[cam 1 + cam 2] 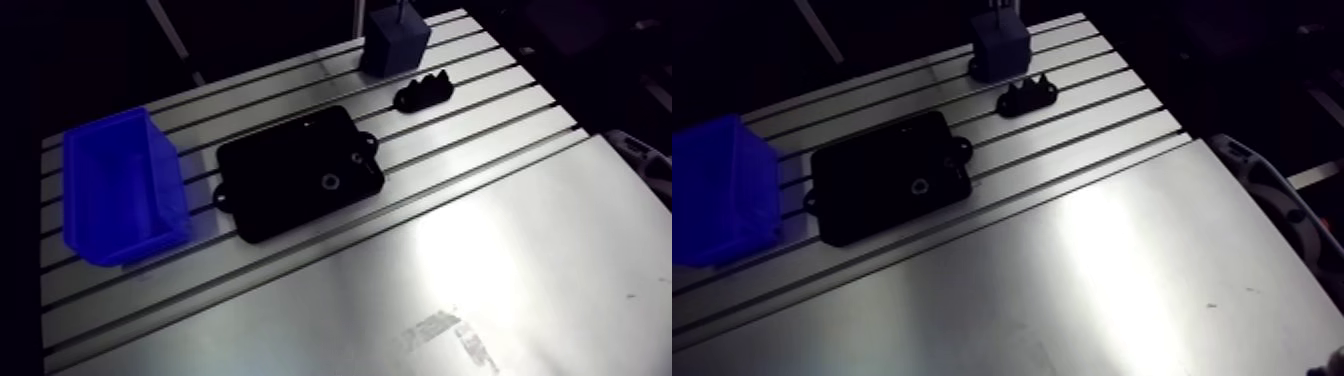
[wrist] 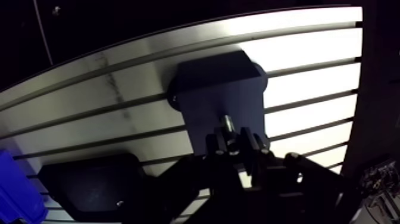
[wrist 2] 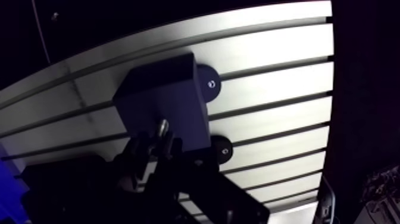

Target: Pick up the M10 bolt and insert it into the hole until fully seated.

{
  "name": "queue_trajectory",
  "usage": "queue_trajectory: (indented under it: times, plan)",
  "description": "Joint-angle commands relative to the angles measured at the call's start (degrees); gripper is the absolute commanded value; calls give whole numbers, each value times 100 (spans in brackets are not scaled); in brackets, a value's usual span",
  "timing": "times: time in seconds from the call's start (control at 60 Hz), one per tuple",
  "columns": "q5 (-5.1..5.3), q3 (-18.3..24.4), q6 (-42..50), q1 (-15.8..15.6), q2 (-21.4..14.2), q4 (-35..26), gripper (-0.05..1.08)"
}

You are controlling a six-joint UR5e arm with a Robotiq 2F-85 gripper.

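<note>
The wrist view alone shows the small shiny metal M10 bolt [image 2: 227, 124]: a slim bright shank with a rounded tip, standing upright over the top face of the dark blue-grey rectangular block [image 2: 205, 89]. The two-finger gripper [image 2: 231, 140] is narrowed onto it, its black fingers [image 2: 215, 144] pressed to either side of the shank. Two round black feet [image 3: 209, 83] with centre screws show at the block's side. Beside the gripper lies the flat black plate [image 2: 89, 184], and past that a corner of the blue plastic bin [image 2: 12, 193]

The arm view shows neither bolt nor fingers clearly; it gives the layout. On the slotted aluminium table [image 1: 520, 240] the block stands at the top of the frame, right of centre, with a small black ridged fixture [image 1: 423, 92] just below it. The plate fills the centre, with a round hole [image 1: 328, 181] right of its middle, and the bin sits at the left
</note>
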State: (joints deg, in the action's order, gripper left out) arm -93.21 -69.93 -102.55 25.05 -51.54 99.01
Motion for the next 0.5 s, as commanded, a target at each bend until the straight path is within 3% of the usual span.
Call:
queue_trajectory:
  times: [0.017,0.083,0.133,0.15,0.167,0.183,0.2,0.217,0.233,0.25,0.267,0.283,0.5]
  plan:
    - [0,1,2,0,0,0,104]
    - [-16,2,-21,0,0,0,92]
    - [-18,-6,-31,-7,0,0,59]
    - [-18,-6,-31,-7,0,0,59]
    - [-18,-21,-33,-8,0,0,48]
    - [-18,-21,-33,-8,0,0,48]
    - [-25,-39,-40,-9,0,0,37]
    - [-25,-39,-40,-9,0,0,37]
    - [-19,-49,-41,-9,0,0,29]
    - [-25,-58,-56,-9,0,0,15]
    - [-25,-58,-56,-9,0,0,15]
    - [-26,-81,-81,-9,0,0,1]
    - [-18,-156,-86,15,-9,9,0]
